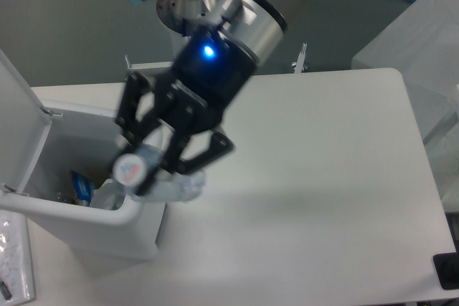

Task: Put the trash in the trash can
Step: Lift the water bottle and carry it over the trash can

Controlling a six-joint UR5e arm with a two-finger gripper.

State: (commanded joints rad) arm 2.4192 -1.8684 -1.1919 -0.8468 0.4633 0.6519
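Note:
A clear plastic water bottle (pixel 154 178), the trash, hangs in the air with its cap end toward the camera. My gripper (pixel 159 150) is shut on the bottle, its black fingers on either side of it. The bottle is over the right front rim of the white trash can (pixel 79 209), whose flip lid (pixel 18 116) stands open at the left. Inside the can lie a colourful wrapper (pixel 81 185) and some clear plastic. The arm's wrist, with a blue light, rises up and to the right from the gripper.
The robot's base column (pixel 188 16) stands behind the table's far edge. A clear plastic bag (pixel 14 259) lies at the front left corner. A black object (pixel 448 270) sits at the right edge, beside a white covered surface (pixel 423 41).

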